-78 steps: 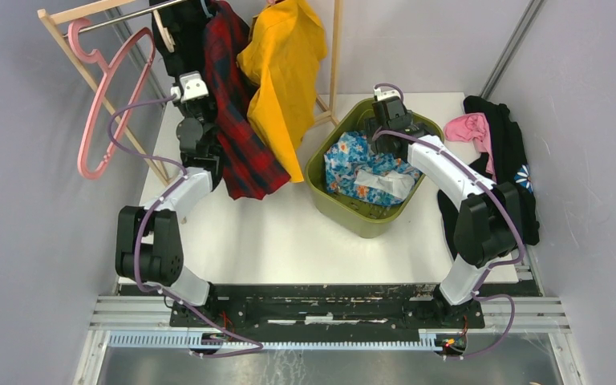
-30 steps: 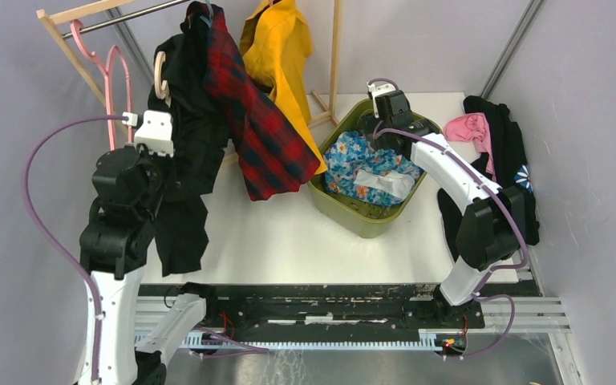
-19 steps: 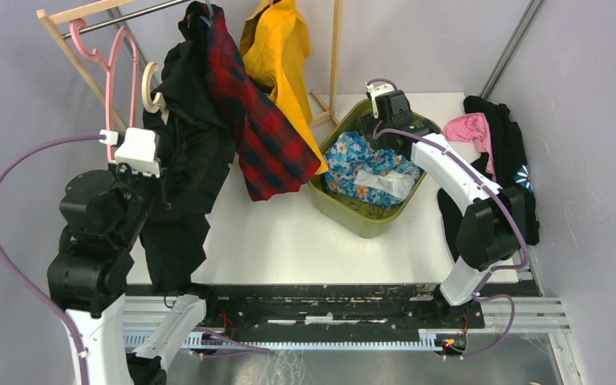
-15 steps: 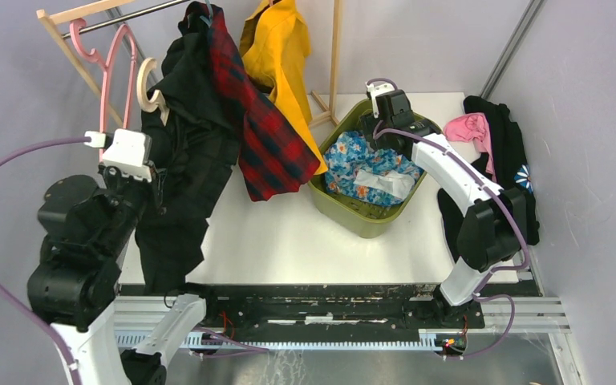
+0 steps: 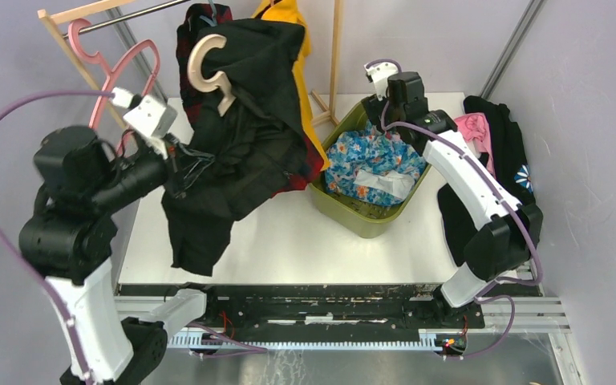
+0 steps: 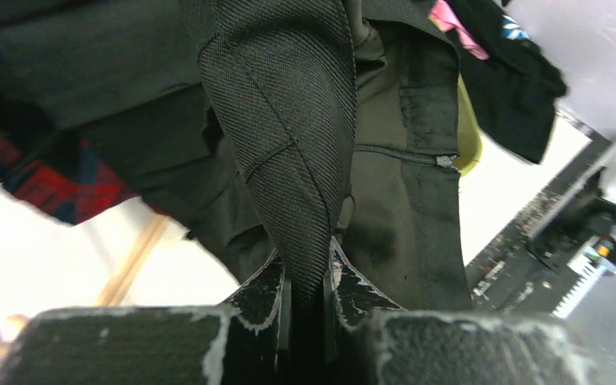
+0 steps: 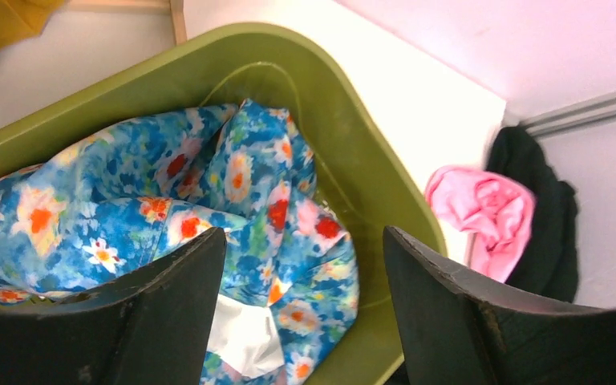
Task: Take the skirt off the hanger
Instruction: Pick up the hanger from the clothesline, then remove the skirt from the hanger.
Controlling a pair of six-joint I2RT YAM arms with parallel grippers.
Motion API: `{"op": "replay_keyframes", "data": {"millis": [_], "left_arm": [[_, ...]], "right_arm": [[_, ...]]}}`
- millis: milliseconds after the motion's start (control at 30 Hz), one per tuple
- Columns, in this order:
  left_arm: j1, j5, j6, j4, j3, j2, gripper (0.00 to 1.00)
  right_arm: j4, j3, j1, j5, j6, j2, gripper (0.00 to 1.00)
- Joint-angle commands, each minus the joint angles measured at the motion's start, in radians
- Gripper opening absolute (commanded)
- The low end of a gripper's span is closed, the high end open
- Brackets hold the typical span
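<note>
A black skirt (image 5: 233, 160) hangs from a pale wooden hanger (image 5: 208, 68), lifted off the rail and swung out over the table. My left gripper (image 5: 178, 156) is shut on a fold of the skirt (image 6: 289, 120), the cloth pinched between its fingertips (image 6: 266, 290). My right gripper (image 7: 305, 249) is open and empty above the green basket (image 7: 353, 144), near its far rim in the top view (image 5: 393, 88).
A red plaid garment (image 5: 200, 24) and a yellow garment (image 5: 289, 12) hang on the wooden rack (image 5: 72, 48), with an empty pink hanger (image 5: 112, 72). The basket (image 5: 345, 204) holds blue floral cloth (image 5: 373, 164). Black (image 5: 505, 152) and pink (image 5: 473, 124) clothes lie at the right.
My left arm swung the skirt and its hanger up and toward me, off the rail and over the table. The right arm rose slightly above the basket.
</note>
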Motion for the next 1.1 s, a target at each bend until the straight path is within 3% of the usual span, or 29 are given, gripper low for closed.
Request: {"op": "replay_keyframes", "data": {"millis": [0, 100, 367, 567, 767, 1067], "left_arm": [[-0.050, 0.232, -0.044, 0.066, -0.005, 0.066, 0.03], [-0.135, 0.194, -0.040, 0.057, -0.042, 0.100, 0.03], [-0.189, 0.205, -0.003, 0.012, -0.184, 0.128, 0.03], [-0.253, 0.136, 0.027, -0.017, -0.215, 0.136, 0.03], [-0.293, 0.133, 0.028, -0.022, -0.187, 0.162, 0.03], [-0.341, 0.137, 0.031, -0.006, -0.162, 0.211, 0.03]], "right_arm": [[0.019, 0.069, -0.002, 0.009, -0.097, -0.085, 0.79], [0.005, 0.081, -0.003, -0.013, -0.164, -0.123, 0.82], [-0.093, 0.187, -0.002, -0.223, -0.239, -0.214, 0.86], [-0.220, 0.244, -0.003, -0.479, -0.290, -0.269, 0.87], [-0.304, 0.296, -0.001, -0.880, -0.206, -0.265, 0.86], [-0.206, 0.258, 0.014, -1.198, 0.026, -0.222, 0.80]]}}
